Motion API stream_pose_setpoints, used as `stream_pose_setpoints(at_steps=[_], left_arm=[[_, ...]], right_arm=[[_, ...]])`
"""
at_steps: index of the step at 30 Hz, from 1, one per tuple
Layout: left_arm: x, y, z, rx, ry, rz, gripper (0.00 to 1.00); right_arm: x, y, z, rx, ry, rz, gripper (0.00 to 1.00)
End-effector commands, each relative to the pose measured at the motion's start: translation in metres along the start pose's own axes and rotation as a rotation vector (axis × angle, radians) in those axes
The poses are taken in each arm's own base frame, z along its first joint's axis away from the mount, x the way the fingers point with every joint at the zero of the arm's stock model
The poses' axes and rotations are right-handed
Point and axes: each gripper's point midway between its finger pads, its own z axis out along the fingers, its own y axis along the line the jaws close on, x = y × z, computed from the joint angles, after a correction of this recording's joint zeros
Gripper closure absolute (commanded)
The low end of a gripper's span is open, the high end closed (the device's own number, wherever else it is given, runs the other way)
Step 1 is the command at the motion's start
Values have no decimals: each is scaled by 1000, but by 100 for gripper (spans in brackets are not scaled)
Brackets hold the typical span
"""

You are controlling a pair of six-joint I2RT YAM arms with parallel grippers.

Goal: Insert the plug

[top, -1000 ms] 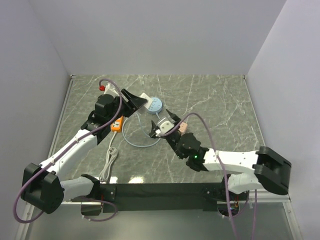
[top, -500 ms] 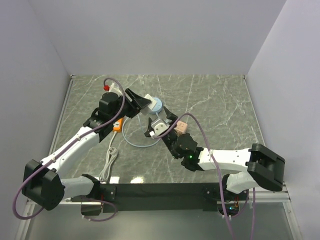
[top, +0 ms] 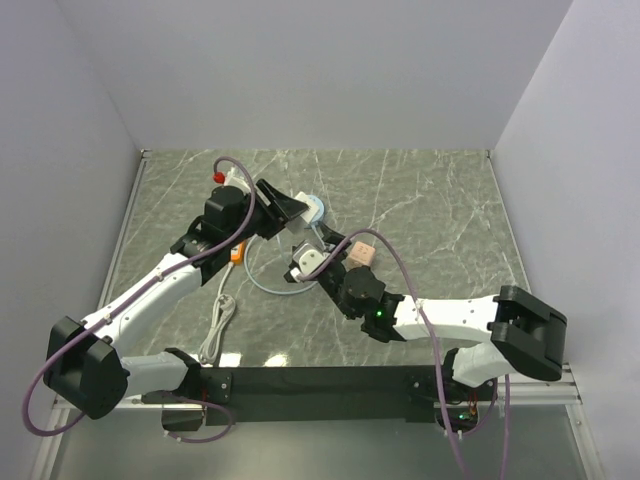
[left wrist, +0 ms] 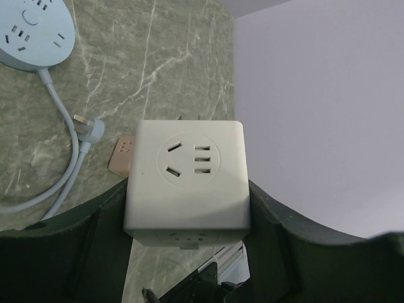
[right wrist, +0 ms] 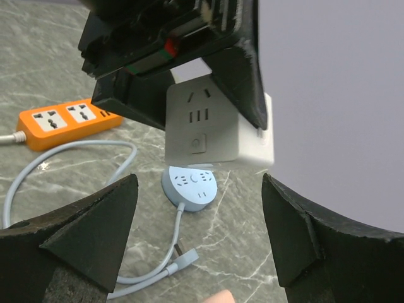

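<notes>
Two grippers are in play, and only one is loaded. The left gripper (left wrist: pixel 187 197) is clamped on the side faces of a white cube adapter (left wrist: pixel 187 167), carried clear of the marble table (top: pixel 440 210) with its socket face turned towards the left wrist camera. The right gripper (right wrist: pixel 197 183) is spread wide and holds nothing; it faces the cube from close range.

Two candidate plugs are noted:
- The blue cable's three-pin plug (left wrist: pixel 88 128) lies loose on the table, between the round blue socket hub (left wrist: pixel 31 35) and a pink cube adapter (left wrist: pixel 123 154).
- The white cube appears to carry its own prongs on its far face (only their tips show above its top edge).

Which of the two the task means cannot be settled from these views.

Risks identified:
1. **Slip or twist in the grip.** The cube is pinched on two smooth faces only, so any pushing force off its centre is likely to rotate it between the pads.
2. **Collision.** The right fingers stand near the left fingers, and a careless closing or a hand-over could knock the cube loose or drop it.
3. **Receiver sliding.** The hub and the orange power strip (right wrist: pixel 66 120) rest unrestrained, so insertion pressure may shove them along the marble.
4. **Cable snag.** The blue lead loops on the table beneath the right arm.
</notes>
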Motion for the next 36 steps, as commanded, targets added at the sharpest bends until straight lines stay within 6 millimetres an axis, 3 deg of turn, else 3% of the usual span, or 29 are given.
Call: stream_pose_setpoints(at_steps=[1,5,25,30,32,33,36], left_arm=[[-13,-40,-4,102,-37,8,99],[-11,-42,-5,107,-33,13,99],[-5,-44,-5,110,-21,35,99],[-1,-43,-4,109,-5,39,99],[0,-43,-4,113,-4,40,99],[1,-43,-3,116,0,43,99],[1,-42,-2,118,-5,43,99]], right_arm=[[-24,-4,10,15,-50,27,15],[-21,-1,17,22,-38,-3,15],[5,-24,35,282,106,-188,18],[1,-30,34,298,90,-158,47],[2,-34,33,316,100,-154,51],[2,-36,33,322,102,-151,60],[5,-40,31,332,116,-130,76]])
